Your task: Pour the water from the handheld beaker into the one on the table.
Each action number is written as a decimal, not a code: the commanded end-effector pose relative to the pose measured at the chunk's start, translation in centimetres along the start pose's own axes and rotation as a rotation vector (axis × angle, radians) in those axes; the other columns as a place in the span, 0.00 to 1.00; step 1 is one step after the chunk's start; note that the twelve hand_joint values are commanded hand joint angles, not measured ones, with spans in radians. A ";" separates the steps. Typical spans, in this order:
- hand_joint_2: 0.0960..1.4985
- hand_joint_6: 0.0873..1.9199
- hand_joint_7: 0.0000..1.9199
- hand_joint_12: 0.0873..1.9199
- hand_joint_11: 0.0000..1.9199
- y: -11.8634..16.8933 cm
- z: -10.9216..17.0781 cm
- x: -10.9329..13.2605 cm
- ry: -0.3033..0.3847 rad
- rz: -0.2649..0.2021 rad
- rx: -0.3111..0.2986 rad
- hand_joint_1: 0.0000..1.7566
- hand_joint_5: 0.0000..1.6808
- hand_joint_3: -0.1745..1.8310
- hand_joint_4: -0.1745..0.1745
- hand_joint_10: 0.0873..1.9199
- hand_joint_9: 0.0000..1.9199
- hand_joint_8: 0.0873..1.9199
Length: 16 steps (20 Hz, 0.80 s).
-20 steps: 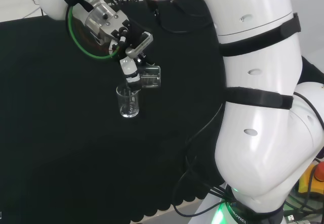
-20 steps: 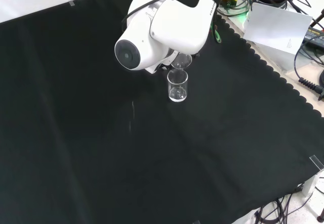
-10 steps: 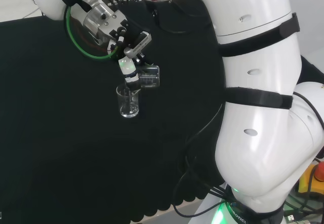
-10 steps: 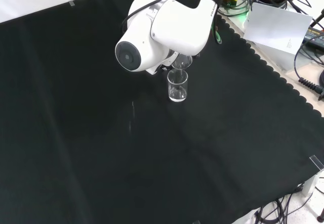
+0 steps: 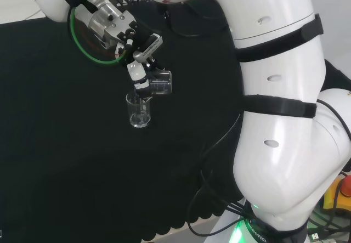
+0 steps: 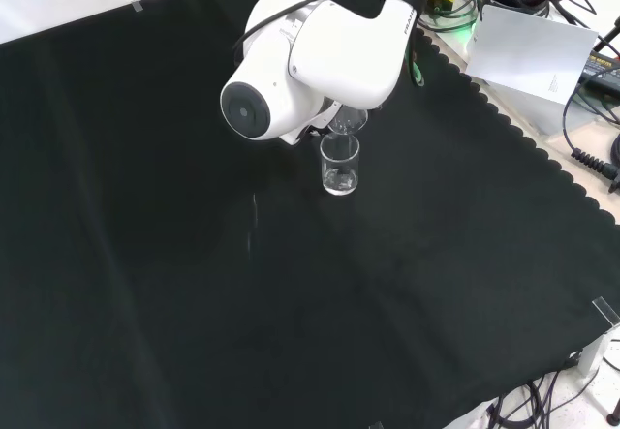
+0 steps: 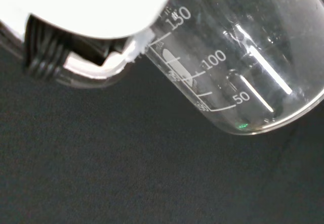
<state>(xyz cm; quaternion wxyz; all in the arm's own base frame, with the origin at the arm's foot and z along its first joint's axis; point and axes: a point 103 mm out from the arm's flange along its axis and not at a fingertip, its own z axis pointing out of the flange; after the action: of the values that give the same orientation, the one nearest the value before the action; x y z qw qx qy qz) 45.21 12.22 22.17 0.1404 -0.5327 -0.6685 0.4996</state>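
Black cloth (image 6: 194, 284) under standing beaker (image 5: 139, 111); hand's (image 5: 140, 62) fingers (image 5: 138, 75) grasping tipped beaker (image 5: 159, 83)

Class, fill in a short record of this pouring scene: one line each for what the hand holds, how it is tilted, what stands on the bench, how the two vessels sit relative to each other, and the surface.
held item: clear glass beaker, gripped by the hand
tilt: on its side, mouth toward the standing beaker in the head view
on the bench: upright clear beaker
relation: held beaker's mouth just above the standing beaker's rim
surface: black cloth
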 end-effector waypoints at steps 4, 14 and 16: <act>0.31 0.34 0.70 0.30 0.74 0.1 0.0 0.1 -0.003 -0.005 0.004 0.75 0.76 0.51 0.00 0.26 0.87 0.33; 0.31 0.34 0.70 0.30 0.74 0.3 0.0 0.0 0.015 -0.020 -0.032 0.75 0.76 0.51 0.00 0.26 0.87 0.33; 0.31 0.34 0.70 0.30 0.74 0.2 0.2 -0.3 0.034 -0.035 -0.060 0.75 0.76 0.51 0.00 0.26 0.87 0.33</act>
<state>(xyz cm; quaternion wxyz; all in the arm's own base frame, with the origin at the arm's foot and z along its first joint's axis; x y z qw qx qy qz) 45.38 12.32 21.96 0.1413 -0.5308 -0.6757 0.4916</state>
